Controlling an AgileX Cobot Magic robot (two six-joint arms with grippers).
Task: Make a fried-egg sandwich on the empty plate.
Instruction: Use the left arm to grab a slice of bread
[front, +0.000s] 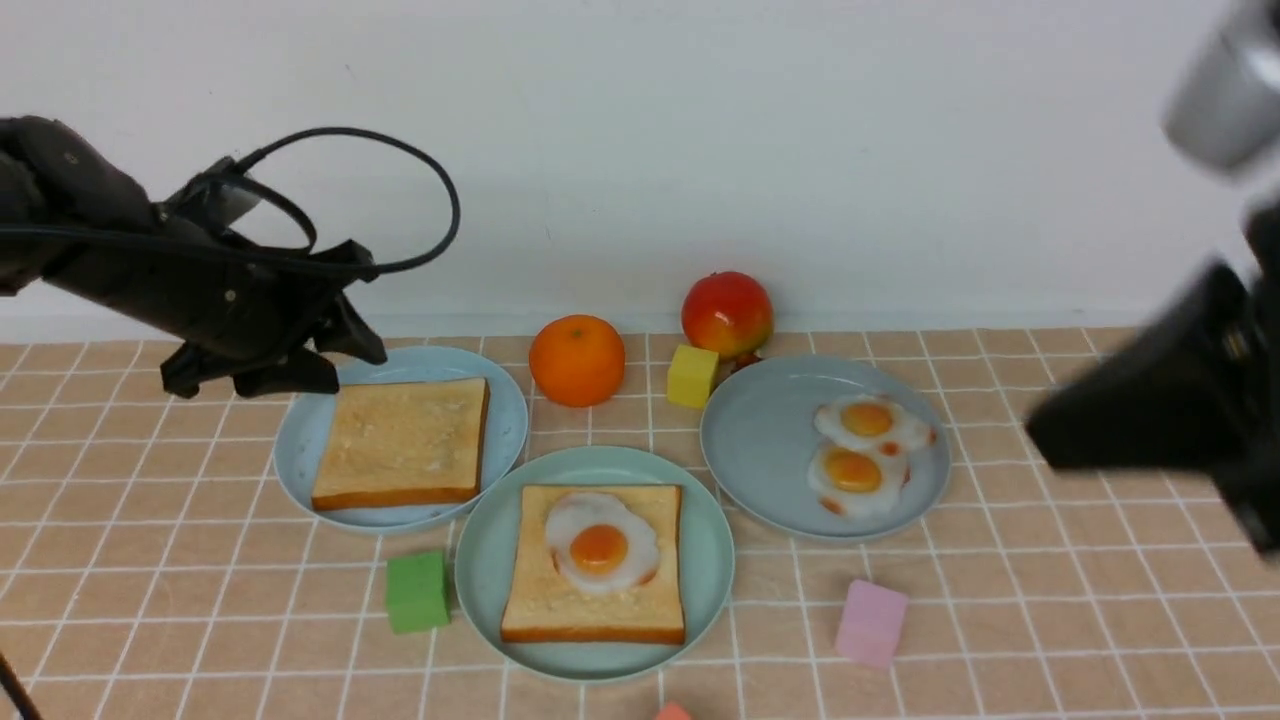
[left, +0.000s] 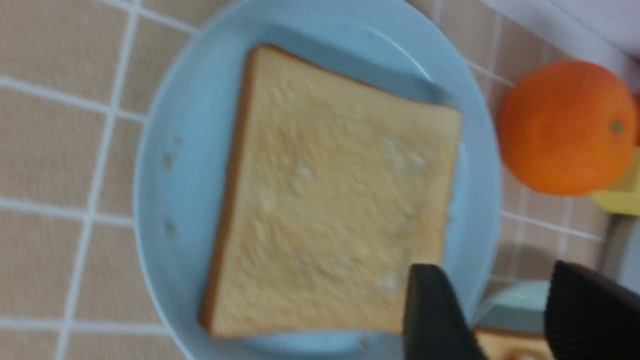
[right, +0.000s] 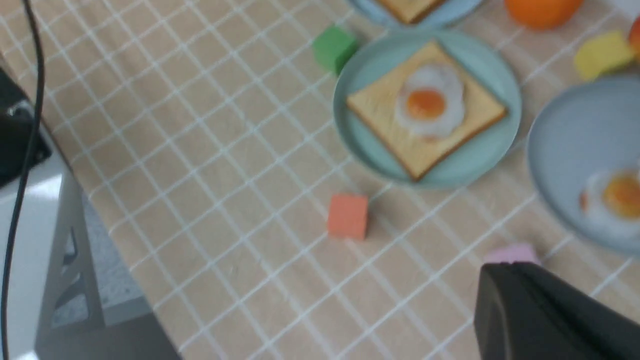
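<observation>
— Where's the top slice?
— The spare toast slice (front: 403, 440) lies flat on the pale blue plate (front: 300, 440), left of and behind the mint-green plate (front: 480, 570) holding the bottom toast (front: 560, 610) and fried egg (front: 600, 545). My left gripper (front: 360, 370) hovers by its far-left corner, parted, empty.
— And your right gripper (front: 1060, 440)?
— Well apart, and shut.

The fried egg (front: 600, 545) shines glossy on the matt, finely pitted toast slice (front: 560, 605), the mint-green plate (front: 480, 570) looks like smooth satin plastic, and the black pads (left: 590, 310) of the left tool (left: 492, 285) show a fine ribbed grain.
</observation>
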